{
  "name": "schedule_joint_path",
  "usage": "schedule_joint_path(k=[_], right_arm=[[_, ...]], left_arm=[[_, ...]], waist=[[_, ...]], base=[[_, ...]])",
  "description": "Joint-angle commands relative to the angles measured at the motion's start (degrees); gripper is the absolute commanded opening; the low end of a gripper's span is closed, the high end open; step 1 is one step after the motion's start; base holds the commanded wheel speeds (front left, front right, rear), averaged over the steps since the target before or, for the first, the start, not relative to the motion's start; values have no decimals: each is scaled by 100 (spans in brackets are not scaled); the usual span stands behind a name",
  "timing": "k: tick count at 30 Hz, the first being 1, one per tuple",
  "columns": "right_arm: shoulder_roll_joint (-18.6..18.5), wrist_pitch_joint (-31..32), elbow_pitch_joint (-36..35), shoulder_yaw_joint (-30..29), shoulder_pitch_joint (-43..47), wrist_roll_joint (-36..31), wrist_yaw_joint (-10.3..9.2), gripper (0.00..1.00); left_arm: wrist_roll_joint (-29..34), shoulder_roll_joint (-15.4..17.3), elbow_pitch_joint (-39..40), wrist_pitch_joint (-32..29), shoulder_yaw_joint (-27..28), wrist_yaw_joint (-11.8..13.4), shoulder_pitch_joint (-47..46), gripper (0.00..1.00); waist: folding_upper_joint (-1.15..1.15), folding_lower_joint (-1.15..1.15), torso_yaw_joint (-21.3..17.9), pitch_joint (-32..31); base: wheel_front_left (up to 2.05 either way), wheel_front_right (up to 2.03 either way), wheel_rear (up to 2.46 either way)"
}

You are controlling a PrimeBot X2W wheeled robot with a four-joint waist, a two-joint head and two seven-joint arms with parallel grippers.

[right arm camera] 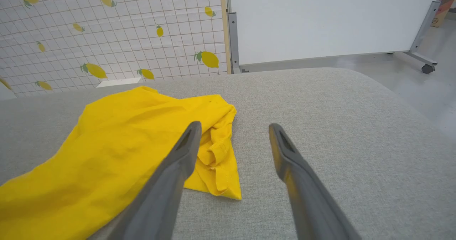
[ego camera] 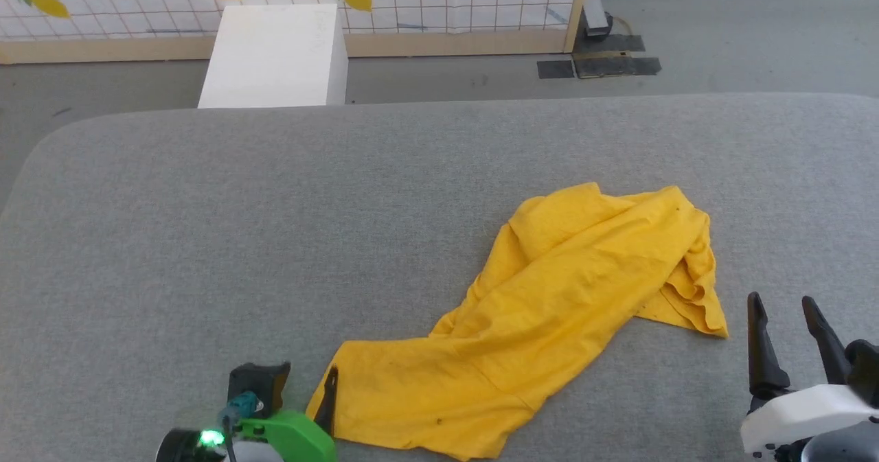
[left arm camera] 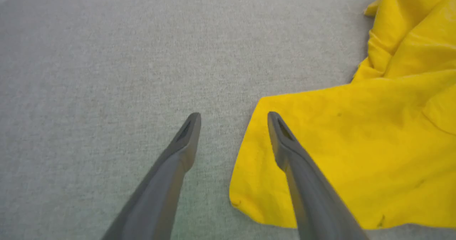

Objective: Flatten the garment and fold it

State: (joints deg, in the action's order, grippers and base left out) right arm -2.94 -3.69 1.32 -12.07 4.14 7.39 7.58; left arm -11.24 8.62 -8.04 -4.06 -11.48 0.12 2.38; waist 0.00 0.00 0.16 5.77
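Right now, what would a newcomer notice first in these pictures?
The yellow garment lies crumpled in a diagonal heap on the grey surface, right of centre in the head view. Both grippers are open and empty: the left gripper straddles its near left corner, the right gripper hangs just right of it.

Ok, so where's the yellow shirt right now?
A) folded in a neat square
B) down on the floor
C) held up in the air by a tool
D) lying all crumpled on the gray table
D: the yellow shirt lies rumpled on the gray table, and the left tool and right tool both stand open, gripping nothing.
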Motion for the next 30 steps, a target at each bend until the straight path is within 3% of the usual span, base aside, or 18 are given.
schedule_joint_path(k=[1, 6, 10, 14, 15, 16, 20, 27, 30], right_arm=[[5, -39, -47, 32, 72, 41, -9, 100], [5, -42, -88, 67, 75, 147, -9, 100], [5, -38, -88, 175, 58, 222, -9, 100], [6, -3, -96, 304, 59, 284, -9, 100], [6, 3, -98, 336, 57, 295, -9, 100], [6, 12, -98, 362, 55, 310, -9, 100], [6, 29, -46, 397, 53, 347, -9, 100], [6, 192, 25, 384, 68, 237, -9, 100], [6, 373, 73, 375, 68, 85, -9, 100]], left_arm=[[67, 80, 54, -311, -11, 49, 159, 100], [-88, 111, 398, -1361, -61, 134, 463, 100], [-182, 60, 435, -1869, -62, 259, 503, 100], [-318, -26, 297, -2291, -189, 192, 409, 100], [-362, -39, 263, -2440, -240, 150, 399, 44], [-399, -47, 254, -2534, -276, 112, 391, 0], [-447, -40, 416, -2269, -124, 187, 314, 0], [-247, 220, 626, -661, 913, 905, 49, 0], [-253, 313, 553, -200, 1210, 1042, -61, 0]], waist=[[0, 0, -49, 1], [0, 0, -127, 12], [0, 0, -190, 28], [0, 0, -263, 46], [0, 0, -286, 47], [0, 0, -302, 50], [0, 0, -337, 70], [0, 0, -290, 42], [0, 0, -258, 18]], base=[[0, 0, 0], [0, 0, 0], [0, 0, 0], [0, 0, 0], [0, 0, 0], [0, 0, 0], [0, 0, 0], [0, 0, 0], [0, 0, 0]])
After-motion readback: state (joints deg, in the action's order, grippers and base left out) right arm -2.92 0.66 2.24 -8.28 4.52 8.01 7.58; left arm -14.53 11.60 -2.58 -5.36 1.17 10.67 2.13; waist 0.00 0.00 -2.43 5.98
